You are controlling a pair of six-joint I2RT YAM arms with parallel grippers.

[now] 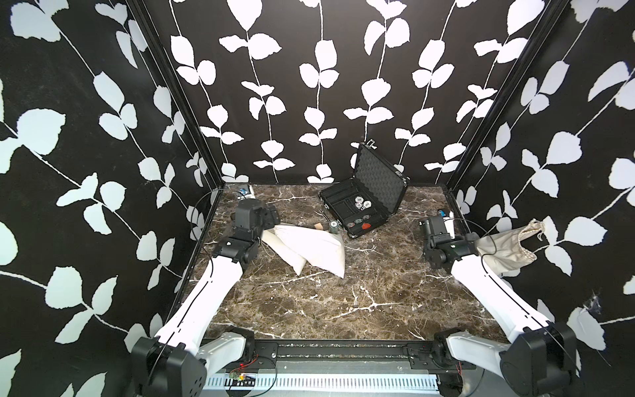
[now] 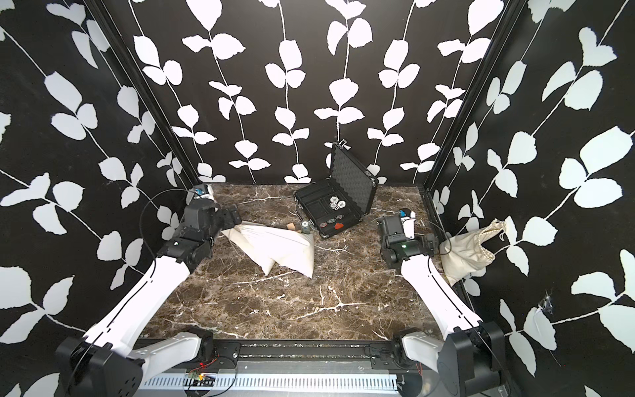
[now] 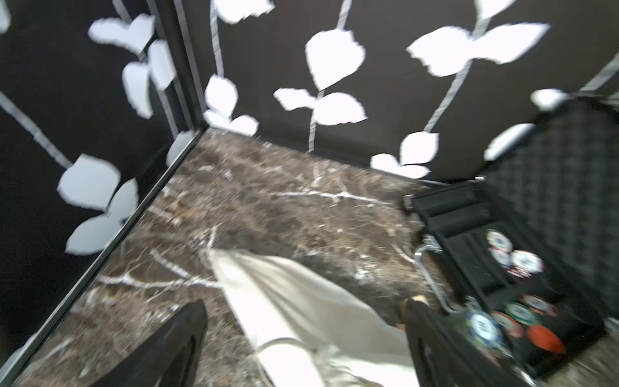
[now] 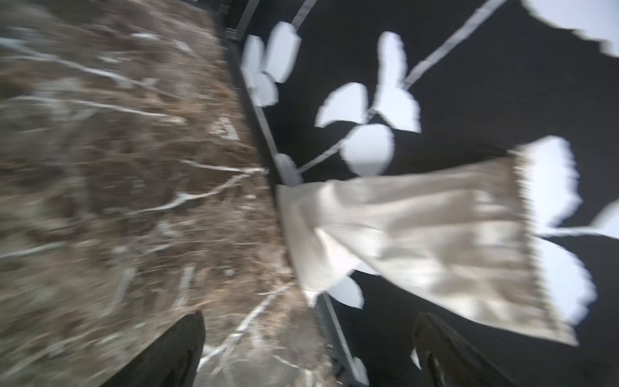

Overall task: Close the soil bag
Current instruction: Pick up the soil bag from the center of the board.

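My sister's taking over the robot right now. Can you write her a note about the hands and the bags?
Left gripper: open, over one end of the white cloth bag lying flat on the table, not gripping it.
Right gripper: open, pointing at a second cloth bag by the right wall, past the table edge; not holding it.
Done: neither bag is held; I cannot tell whether either mouth is shut.
To do: find the soil bag, check its mouth, pull it shut if loose.
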